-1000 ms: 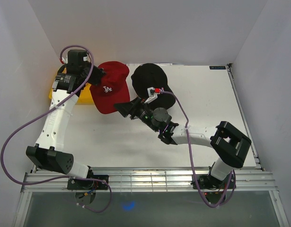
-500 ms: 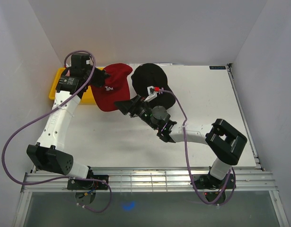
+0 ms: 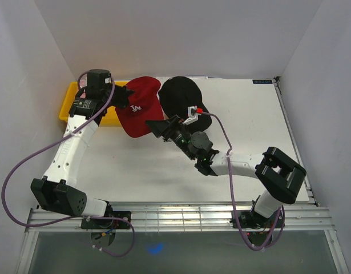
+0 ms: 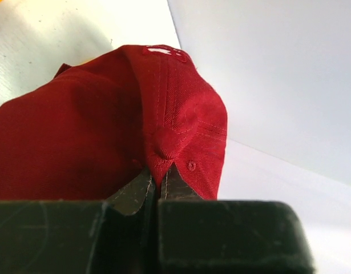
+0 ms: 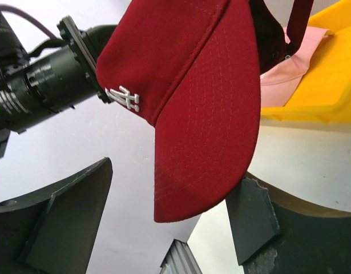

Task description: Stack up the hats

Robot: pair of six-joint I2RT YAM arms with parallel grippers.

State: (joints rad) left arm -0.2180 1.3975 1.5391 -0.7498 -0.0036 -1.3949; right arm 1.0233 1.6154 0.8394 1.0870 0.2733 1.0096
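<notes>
Counter (image 3: 266, 142): open room right of red hat (image 3: 138, 111); walls close behind and left.
Yellow tray (image 3: 69, 105) left of red hat, largely hidden by left arm (image 3: 72, 142).
Black hat (image 3: 178, 94) just right of red hat, near edge covered by right arm (image 3: 238, 165).
Red hat off counter, crown clamped in left jaws; brim between wide-apart right jaws.
Pink hat (image 5: 283, 74) behind red hat, only edge visible.

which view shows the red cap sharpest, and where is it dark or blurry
Right wrist view: red cap brim stitching is crisp, while the right gripper is dark and soft-edged. Left wrist view: crown seams are clear but darker toward the left, and the left gripper is nearly black. Top view: even light, no glare, cap small.
</notes>
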